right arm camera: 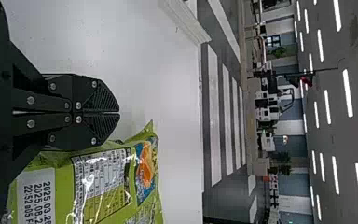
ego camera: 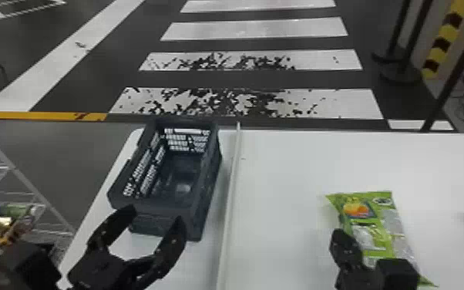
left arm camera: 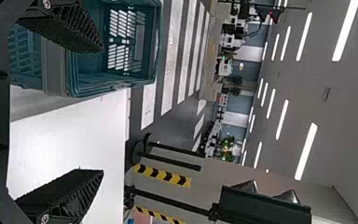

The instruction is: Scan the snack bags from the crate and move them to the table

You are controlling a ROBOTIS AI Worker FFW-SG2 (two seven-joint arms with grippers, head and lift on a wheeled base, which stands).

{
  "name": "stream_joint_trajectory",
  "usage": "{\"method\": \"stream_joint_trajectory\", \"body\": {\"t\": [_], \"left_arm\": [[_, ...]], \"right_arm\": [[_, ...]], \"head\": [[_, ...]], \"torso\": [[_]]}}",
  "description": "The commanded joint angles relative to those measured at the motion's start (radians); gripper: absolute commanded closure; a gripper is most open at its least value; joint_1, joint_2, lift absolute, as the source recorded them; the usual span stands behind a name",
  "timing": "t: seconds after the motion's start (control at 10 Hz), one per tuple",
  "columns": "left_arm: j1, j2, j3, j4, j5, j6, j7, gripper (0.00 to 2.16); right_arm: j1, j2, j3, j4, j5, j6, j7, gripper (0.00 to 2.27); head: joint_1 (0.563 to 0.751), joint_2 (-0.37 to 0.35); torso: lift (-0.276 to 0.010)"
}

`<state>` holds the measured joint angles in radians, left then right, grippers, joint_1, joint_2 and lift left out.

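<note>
Right wrist view: snack bag [right arm camera: 105, 179] beside the closed jaws.

Crate [ego camera: 158, 210] left of snack bag [ego camera: 391, 227], both on table [ego camera: 289, 173]

On my side of the feed, the crate [ego camera: 162, 211] looks like hard plastic, mostly matt, with slatted walls. The surface [ego camera: 281, 173] it stands on is smooth and pale with a soft sheen. I see the snack bag [ego camera: 379, 231] as thin, glossy plastic film, creased and throwing small bright glints. Both my left claw [ego camera: 155, 214] and right claw [ego camera: 343, 232] look matt black, with rough, ridged pads [left arm camera: 77, 28] and shiny metal screw heads [right arm camera: 30, 100]. The rack [ego camera: 15, 171] looks like smooth metal wire.
</note>
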<state>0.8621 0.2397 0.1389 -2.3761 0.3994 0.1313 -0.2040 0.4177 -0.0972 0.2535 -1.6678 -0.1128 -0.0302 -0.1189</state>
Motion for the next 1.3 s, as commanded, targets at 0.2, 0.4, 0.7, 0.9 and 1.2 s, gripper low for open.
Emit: {"method": "stream_joint_trajectory", "body": {"t": [0.2, 0.4, 0.7, 0.9, 1.2], "left_arm": [[0.0, -0.003, -0.002, -0.006, -0.001, -0.003, -0.006, 0.07], [0.002, -0.003, -0.002, -0.018, -0.001, -0.003, -0.009, 0.07], [0.009, -0.003, -0.007, -0.031, -0.005, -0.003, -0.015, 0.07], [0.023, -0.003, -0.009, -0.048, -0.013, 0.0, -0.015, 0.07], [0.031, -0.007, -0.009, -0.049, -0.021, 0.0, -0.015, 0.07]], "right_arm": [[0.112, -0.018, -0.042, -0.231, -0.047, 0.002, 0.007, 2.24], [0.102, -0.035, -0.108, -0.253, -0.048, 0.017, 0.018, 2.24], [0.024, -0.055, -0.163, -0.102, -0.057, -0.004, 0.047, 2.24], [-0.033, -0.059, -0.161, 0.019, -0.057, -0.059, 0.047, 2.24], [-0.066, -0.053, -0.145, 0.122, -0.071, -0.145, 0.047, 2.24]], "head": [[0.695, 0.139], [0.695, 0.105], [0.695, 0.027], [0.695, -0.017], [0.695, -0.036]], "torso": [[-0.095], [-0.095], [-0.095], [-0.095], [-0.095]]}}
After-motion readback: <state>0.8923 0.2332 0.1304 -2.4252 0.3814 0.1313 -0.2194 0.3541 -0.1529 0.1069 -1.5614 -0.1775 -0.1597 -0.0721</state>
